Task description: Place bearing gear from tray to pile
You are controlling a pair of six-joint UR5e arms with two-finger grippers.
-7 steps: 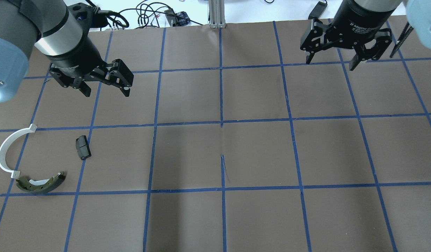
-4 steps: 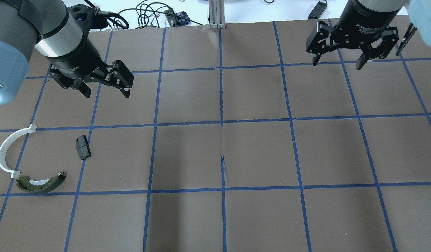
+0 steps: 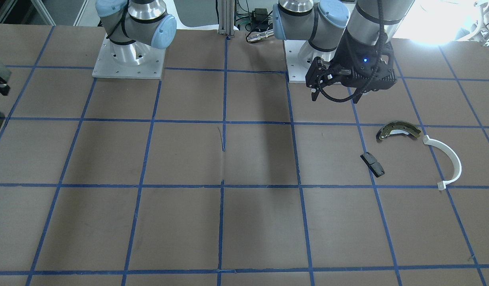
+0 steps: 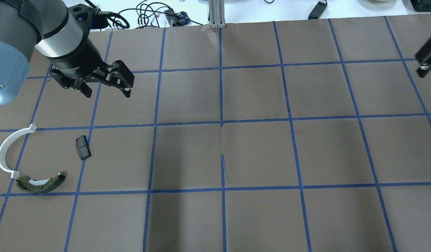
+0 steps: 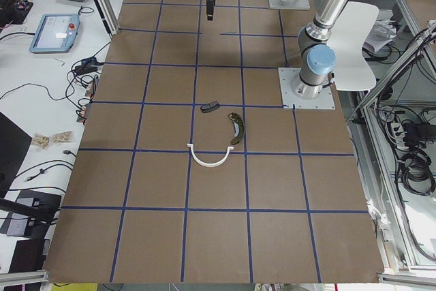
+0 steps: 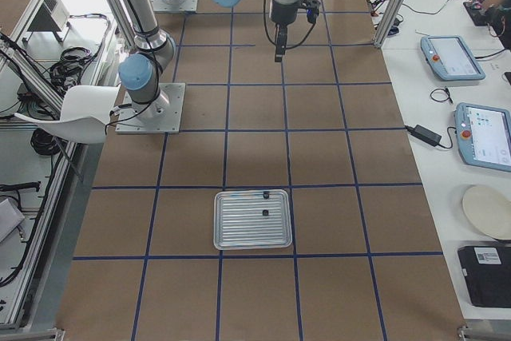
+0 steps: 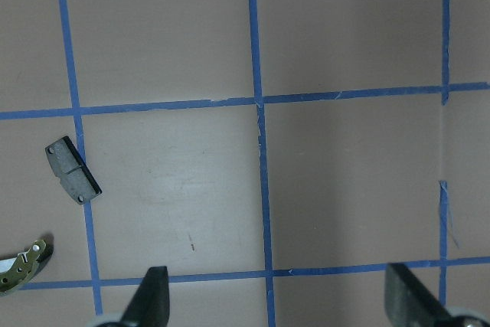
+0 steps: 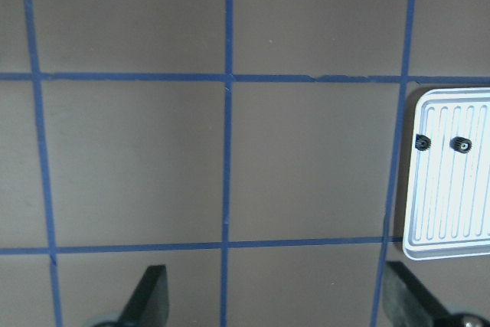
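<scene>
pile [image 4: 43,188]: white half-ring [image 4: 0,154], olive brake shoe [image 4: 26,184] and black pad [image 4: 83,147], lying apart on the desk [image 4: 257,154], left of the left hand [image 4: 106,91]; the pad is nearest it.
left arm [image 4: 57,38]: enters from the overhead view's upper left, wrist carried above the desk.
left hand: points down, fingers spread wide, nothing between them.
right hand [image 8: 276,304]: aimed straight down at bare desk, fingers wide apart, nothing held; only a black corner of it shows at the overhead view's right edge.
tray [image 8: 452,220]: flat on the desk, ahead of the right hand, off to the wrist view's right.
bearing gears [image 8: 460,143]: two small dark ones in the tray, one by the rim nearest the hand, the other just further in.
change: half a second ago the right hand stood well inside the overhead view; now it is out at the edge. left hand and pile as before.
</scene>
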